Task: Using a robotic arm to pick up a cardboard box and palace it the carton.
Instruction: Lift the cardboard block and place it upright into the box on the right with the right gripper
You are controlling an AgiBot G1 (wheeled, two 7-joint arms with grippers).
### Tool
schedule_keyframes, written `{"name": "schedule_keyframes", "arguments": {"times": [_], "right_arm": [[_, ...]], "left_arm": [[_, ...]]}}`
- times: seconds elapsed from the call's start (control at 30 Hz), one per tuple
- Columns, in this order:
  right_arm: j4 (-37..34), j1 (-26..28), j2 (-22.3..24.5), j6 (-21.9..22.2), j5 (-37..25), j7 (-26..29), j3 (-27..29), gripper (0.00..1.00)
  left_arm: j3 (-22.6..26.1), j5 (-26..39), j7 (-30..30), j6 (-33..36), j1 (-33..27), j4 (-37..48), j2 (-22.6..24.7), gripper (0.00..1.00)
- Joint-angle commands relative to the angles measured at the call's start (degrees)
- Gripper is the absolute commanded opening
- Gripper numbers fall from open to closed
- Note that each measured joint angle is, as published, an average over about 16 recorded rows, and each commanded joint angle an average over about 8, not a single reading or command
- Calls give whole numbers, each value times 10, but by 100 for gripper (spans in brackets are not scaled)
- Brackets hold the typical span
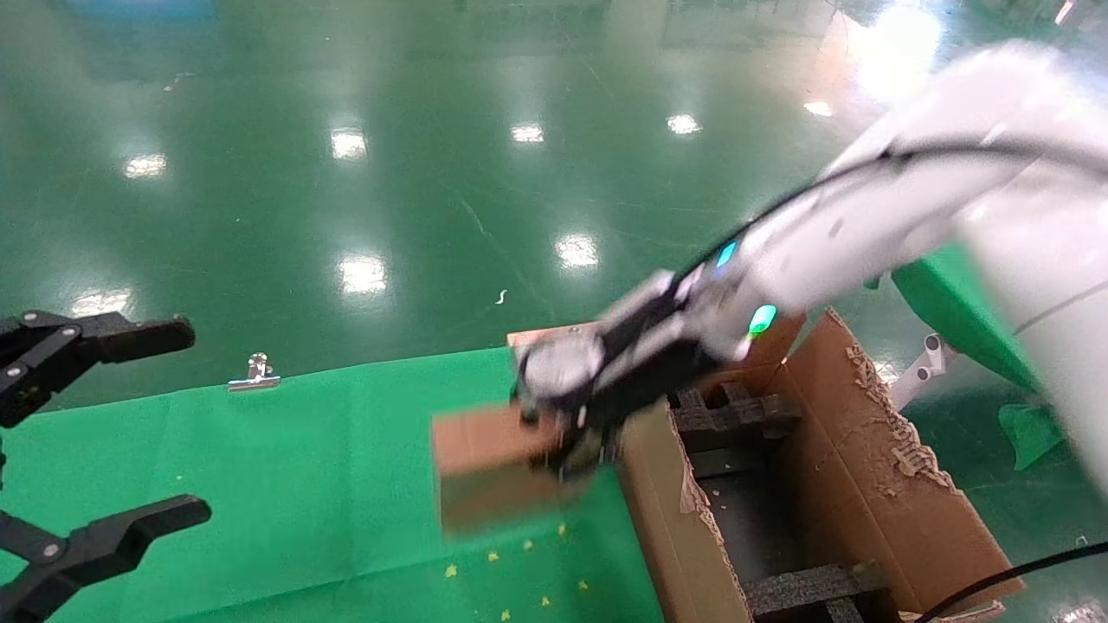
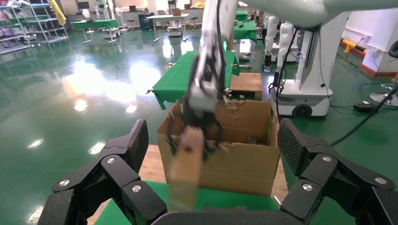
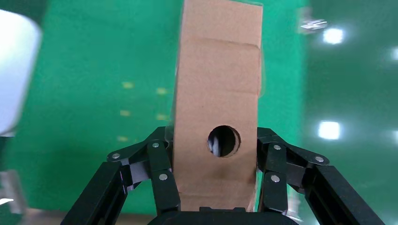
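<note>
My right gripper (image 1: 567,446) on the white arm is shut on the small flat cardboard box (image 1: 489,467) and holds it in the air above the green cloth, just left of the carton (image 1: 866,467). In the right wrist view the box (image 3: 218,89) stands between the fingers (image 3: 162,173), its round hole facing the camera. The left wrist view shows the box (image 2: 185,164) hanging in front of the carton (image 2: 244,164). The carton has ragged torn flaps and black foam inserts (image 1: 736,415) inside. My left gripper (image 1: 95,433) is open and empty at the far left.
A green cloth (image 1: 303,467) covers the table. A metal clip (image 1: 254,374) sits at its far edge. Small yellow specks (image 1: 519,571) lie on the cloth below the held box. A glossy green floor lies beyond.
</note>
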Motion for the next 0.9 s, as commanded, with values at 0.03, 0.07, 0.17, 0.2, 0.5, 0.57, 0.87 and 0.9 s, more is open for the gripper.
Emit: {"name": "schedule_keyframes", "arguments": {"times": [0.03,0.07,0.17,0.2,0.5,0.57,0.87,0.9], "right_arm": [[-10,24,5,-3,5,-4,6,0],[-16,37,7,-4,6,-8,6,0],[-35,75,15,-7,12,-19,4,0],[-41,87,18,-7,14,-22,2,0],[-63,147,40,-5,26,-30,-20,0],[-63,153,48,-5,28,-28,-26,0],[-34,185,132,-7,19,7,-54,0],[-27,187,146,-8,16,12,-58,0]], "left_arm": [[0,0,0,0,0,0,0,100],[0,0,0,0,0,0,0,100],[0,0,0,0,0,0,0,100],[0,0,0,0,0,0,0,100],[0,0,0,0,0,0,0,100],[0,0,0,0,0,0,0,100],[0,0,0,0,0,0,0,100],[0,0,0,0,0,0,0,100]]}}
